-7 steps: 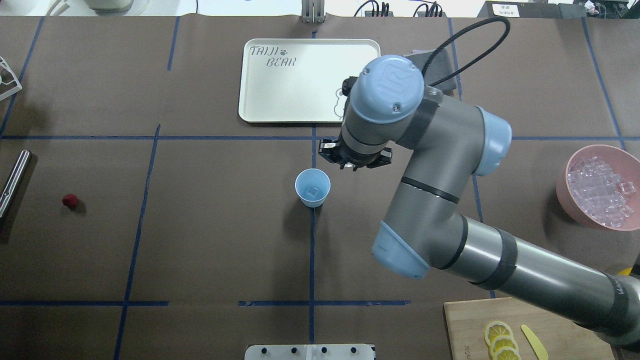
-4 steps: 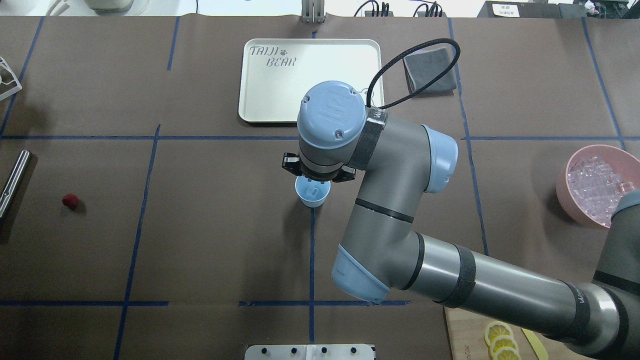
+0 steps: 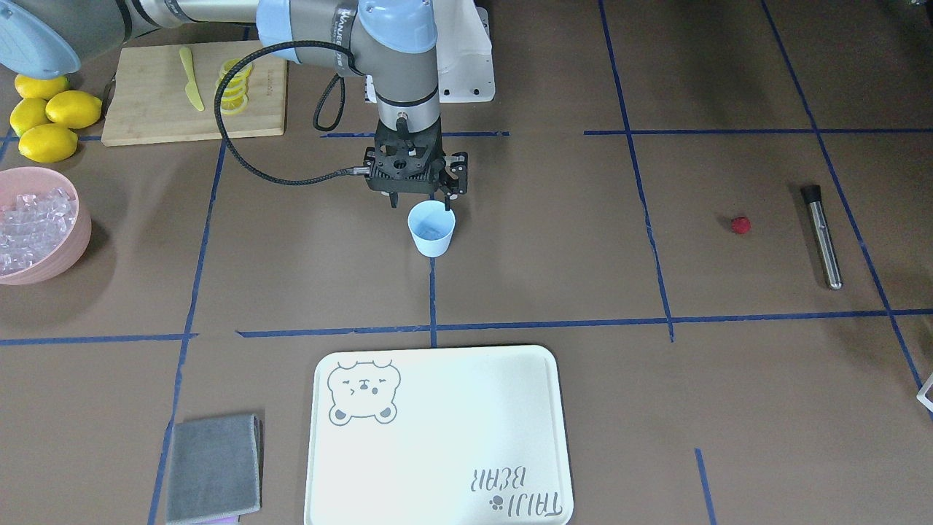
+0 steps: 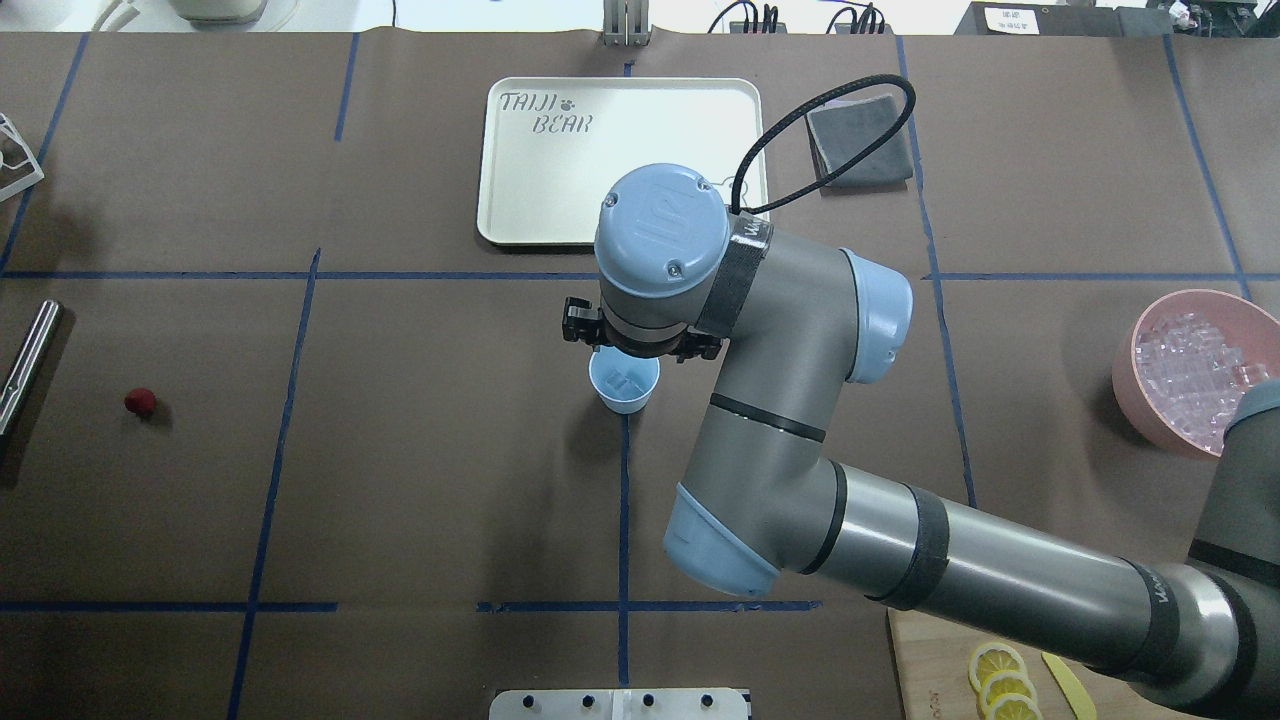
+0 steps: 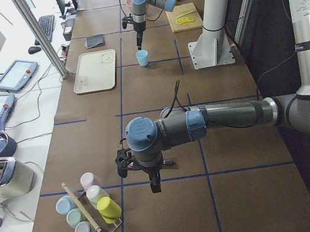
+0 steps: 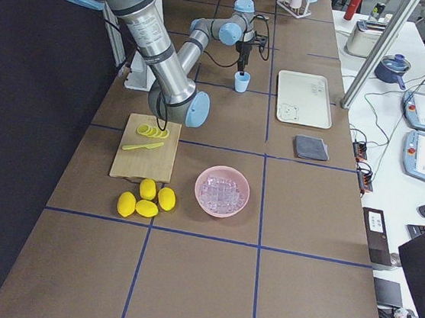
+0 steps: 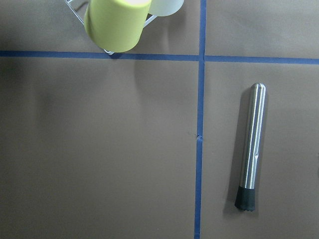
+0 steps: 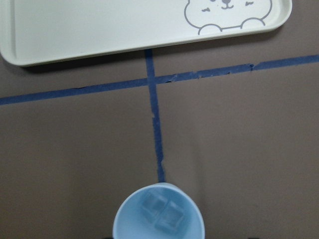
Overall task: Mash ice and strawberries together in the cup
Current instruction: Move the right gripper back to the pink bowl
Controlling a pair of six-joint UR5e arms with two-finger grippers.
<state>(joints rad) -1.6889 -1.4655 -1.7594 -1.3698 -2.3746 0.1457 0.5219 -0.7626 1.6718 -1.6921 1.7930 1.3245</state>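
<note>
The light blue cup [image 4: 624, 384] stands upright at the table's middle. It holds two clear ice cubes [image 8: 162, 212]. My right gripper [image 3: 420, 203] hangs just above the cup's rim, open and empty, with its fingers spread wider than the cup [image 3: 431, 229]. The small red strawberry [image 4: 140, 402] lies alone far to the left, next to a steel muddler [image 4: 28, 362]. More ice fills the pink bowl [image 4: 1150, 400] at the right edge. My left gripper [image 5: 155, 185] hovers above the muddler [image 7: 250, 147]; I cannot tell whether it is open or shut.
A white bear tray [image 4: 520, 215] lies beyond the cup, with a grey cloth [image 4: 860, 145] to its right. A cutting board [image 3: 146, 109] with lemon slices and whole lemons [image 3: 47, 124] sit near the robot's right. A cup rack [image 5: 91, 214] stands at the left end.
My right arm swung left from beside the cup to directly over it. The cup now holds two ice cubes where it held one. The strawberry and muddler have not moved.
</note>
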